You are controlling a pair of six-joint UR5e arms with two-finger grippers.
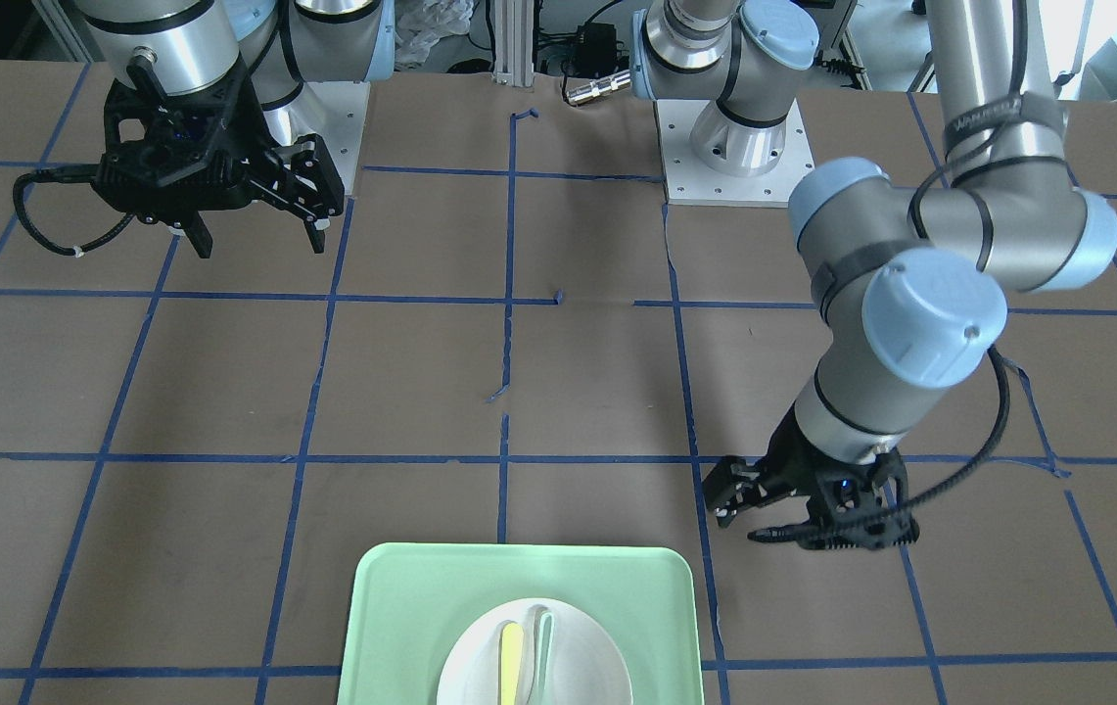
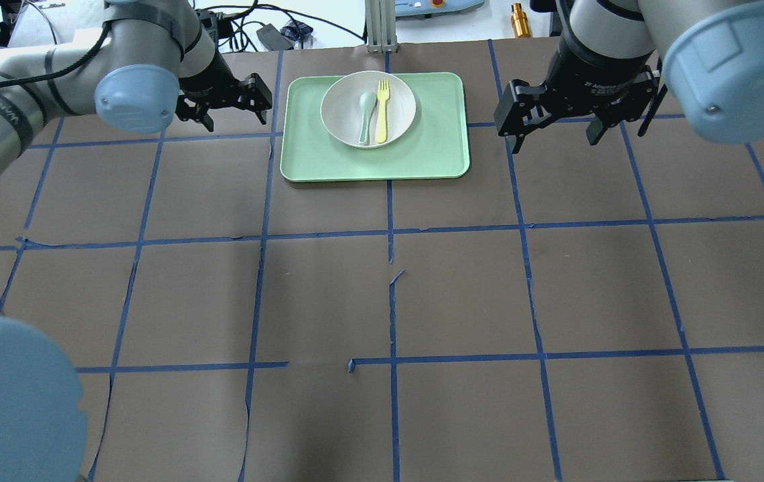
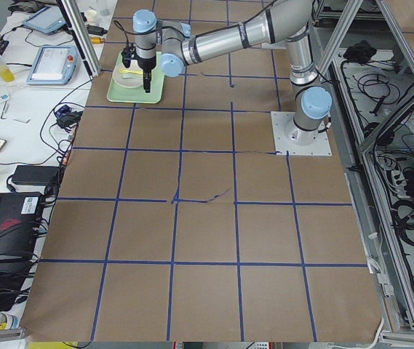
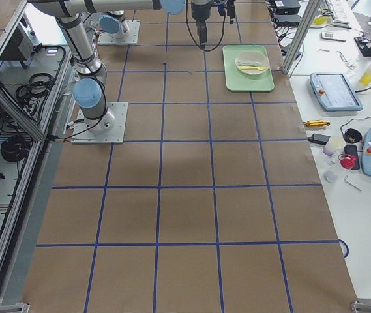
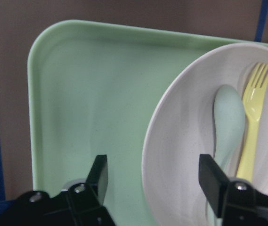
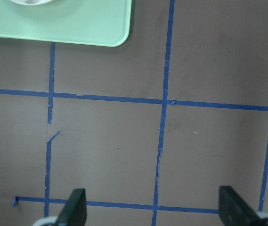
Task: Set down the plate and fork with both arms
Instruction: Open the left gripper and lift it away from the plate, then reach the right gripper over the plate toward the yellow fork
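The off-white plate sits on the far half of the mint-green tray. On the plate lie the pale yellow fork and a grey-green spoon, side by side. My left gripper is open and empty, just left of the tray. Its wrist view shows the plate, the fork and the spoon ahead of the open gripper. My right gripper is open and empty, off the tray's right side, and its wrist view shows bare table under it.
The brown table top carries a grid of blue tape lines. The tray's corner shows at the top of the right wrist view. Tablets, cables and small tools lie on the white bench beyond the table's far edge.
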